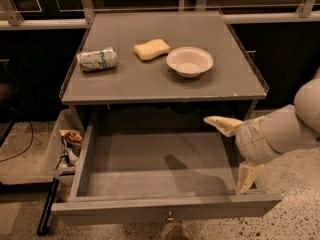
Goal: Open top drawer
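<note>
Top drawer (150,164) sat drawn far out from beneath the desk (125,86), its front panel nearest the camera. Hand (235,151) hung over the drawer's side wall on the camera's right, its two pale, tapered fingers (222,124) spread wide and gripping nothing. One finger pointed in over the drawer, the other down toward the front corner. Judged: the pull looked done or all but done, with the hand off the knob (170,216). The next move would call only for lifting clear without catching the side wall or nudging the drawer back in. Drawer: flat matte grey panels, a shallow box with a smooth floor. Knob: small, round, metallic, centred on the front. Desk top: the same dull grey, flat, faintly scuffed. On it, well apart from the hand: a dented can (97,59) lying on its side, a soft yellow sponge (151,49), a shallow pale round bowl (189,61). A bin (55,149) holding crumpled wrappers stood just beside the drawer on the camera's left.
</note>
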`<control>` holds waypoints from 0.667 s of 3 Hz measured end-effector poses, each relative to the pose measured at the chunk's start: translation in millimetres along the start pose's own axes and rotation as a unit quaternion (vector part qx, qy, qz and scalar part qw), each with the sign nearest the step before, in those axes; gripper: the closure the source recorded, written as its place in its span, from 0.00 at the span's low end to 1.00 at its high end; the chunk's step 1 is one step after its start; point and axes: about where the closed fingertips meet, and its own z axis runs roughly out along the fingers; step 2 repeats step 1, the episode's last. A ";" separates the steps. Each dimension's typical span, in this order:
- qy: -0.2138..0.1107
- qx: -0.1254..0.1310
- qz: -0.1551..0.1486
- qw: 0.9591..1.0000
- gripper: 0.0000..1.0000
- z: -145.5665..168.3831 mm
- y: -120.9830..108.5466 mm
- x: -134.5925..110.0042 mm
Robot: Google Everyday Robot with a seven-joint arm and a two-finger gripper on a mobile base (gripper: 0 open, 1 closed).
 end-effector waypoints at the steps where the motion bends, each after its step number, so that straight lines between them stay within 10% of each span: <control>1: 0.000 0.002 -0.003 1.000 0.00 -1.6 -5.1 -2.1; 2: 0.000 0.002 -0.003 1.000 0.00 -1.6 -5.1 -2.1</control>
